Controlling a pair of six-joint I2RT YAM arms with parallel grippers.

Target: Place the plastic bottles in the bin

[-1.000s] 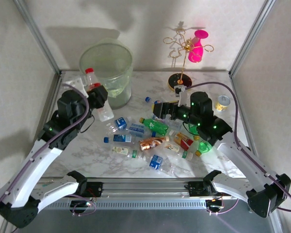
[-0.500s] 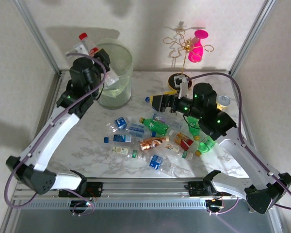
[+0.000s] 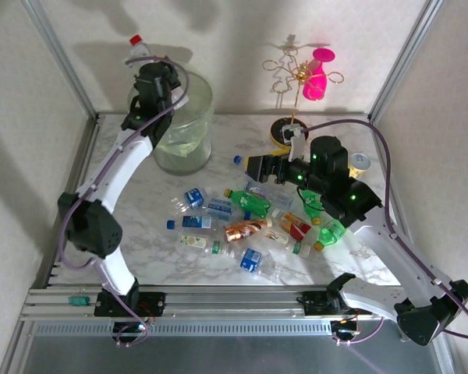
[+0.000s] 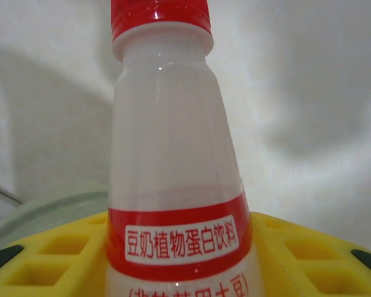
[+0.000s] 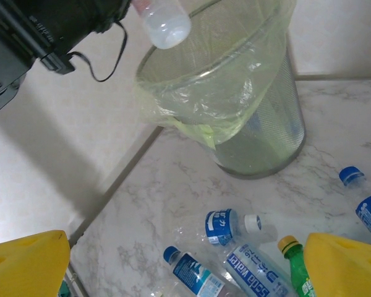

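Marble desk (image 3: 152, 249) carries everything; we count two arms bolted at its near edge. The left arm reaches far up and back, the right arm bends over the desk's right half.

The bin (image 3: 195, 117), pale green and translucent, stands upright at the desk's back left. Its thin liner (image 5: 198, 105) is folded over the rim. We cannot tell what lies inside it.

The gold wire stand (image 3: 296, 78) sits at back centre on a black base, well apart from the bin.

The left claw (image 3: 150, 66) is raised above the bin's left rim and clenched on the held bottle (image 4: 173, 154), yellow pads on both sides of its lower body. That bottle is cloudy white with a red cap and red label band. In the right wrist view its bottom end pokes out at the rim line. We cannot tell whether it is right over the opening.

The right claw (image 3: 251, 166) hovers mid-desk, released, its yellow fingers spread wide with nothing between them.

The loose bottles (image 3: 218, 209) lie on their sides mid-desk in a scattered heap, none in the bin that we can see. Among them are a green bottle (image 3: 249, 204), a copper-brown bottle (image 3: 246, 229) and several clear ones with blue labels.

The pink cup (image 3: 318, 74) hangs on the stand. The silver can (image 3: 359, 164) stands at the right edge. A blue-capped bottle (image 3: 237, 160) lies near the right claw.
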